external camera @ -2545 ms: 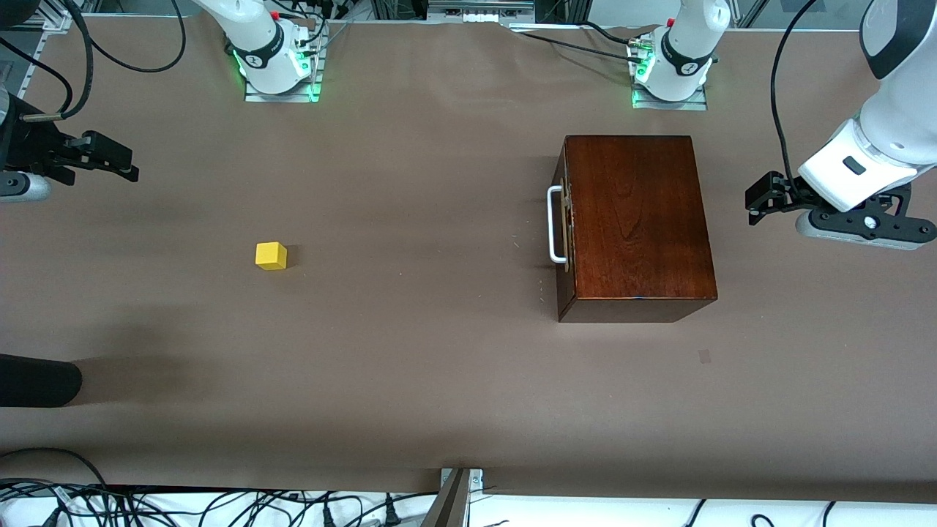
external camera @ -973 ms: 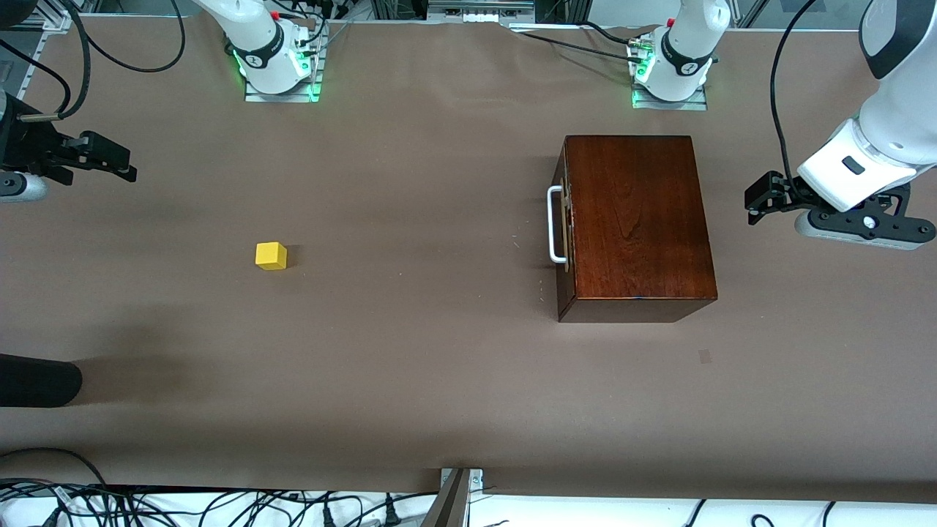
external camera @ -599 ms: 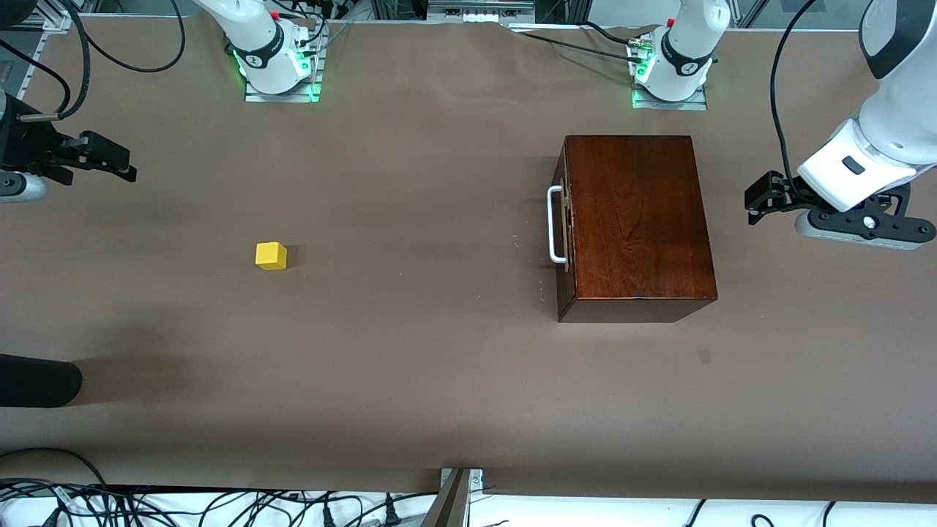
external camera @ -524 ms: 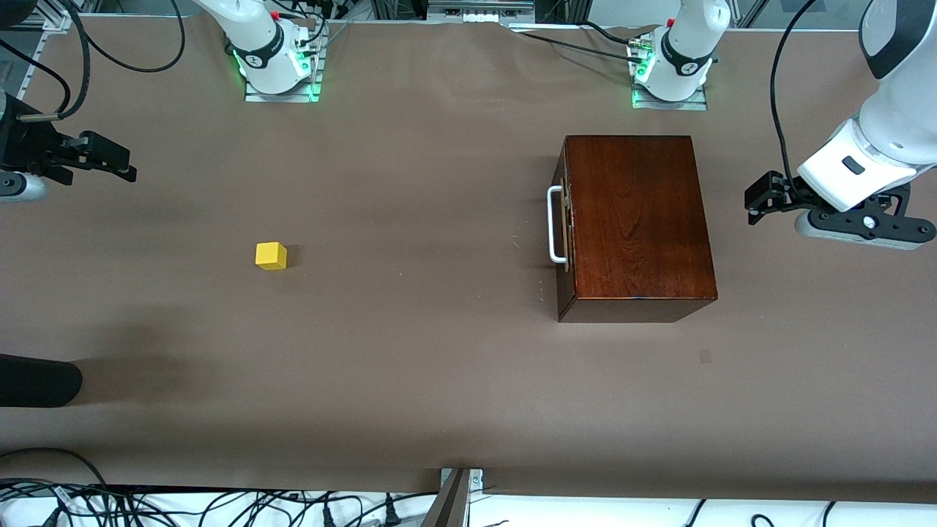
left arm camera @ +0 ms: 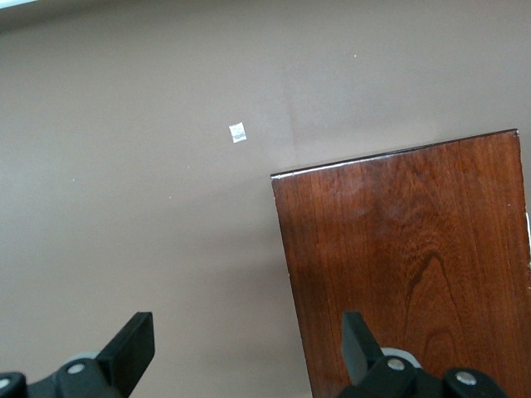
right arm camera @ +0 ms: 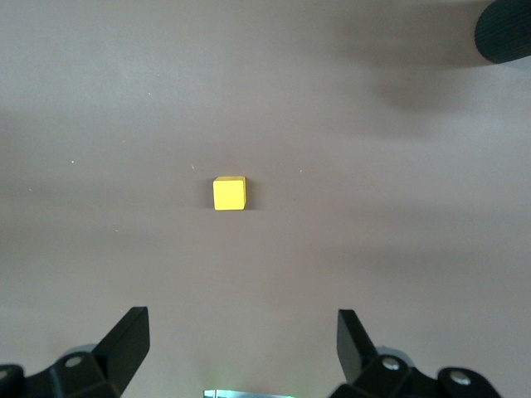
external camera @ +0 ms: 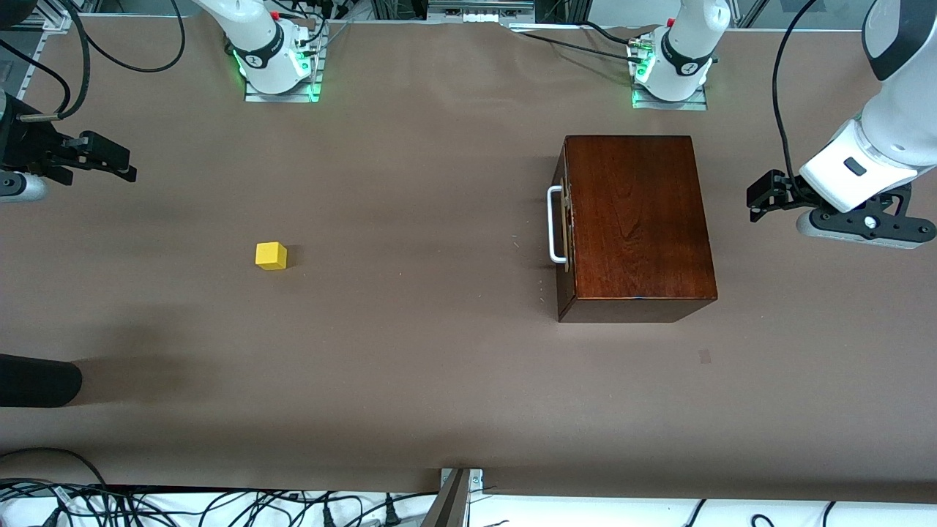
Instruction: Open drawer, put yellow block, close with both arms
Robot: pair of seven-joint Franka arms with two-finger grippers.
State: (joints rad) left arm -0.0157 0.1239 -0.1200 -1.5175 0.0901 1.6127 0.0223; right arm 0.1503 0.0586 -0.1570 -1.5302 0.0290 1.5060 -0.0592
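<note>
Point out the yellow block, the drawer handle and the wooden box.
yellow block (external camera: 271, 255): front view, top face.
drawer handle (external camera: 553, 224): front view, middle of the white loop.
wooden box (external camera: 635, 212): front view, glossy top.

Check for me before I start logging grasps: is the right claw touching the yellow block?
Apart. In the right wrist view the open right claw shows bare table between its fingers and the yellow block; the front view shows the same gap.

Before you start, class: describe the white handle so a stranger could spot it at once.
Find the dark wooden box toward the left arm's end of the brown table. On the box's side facing the yellow block is a thin white loop handle. It is the only white part on that dark box.
</note>
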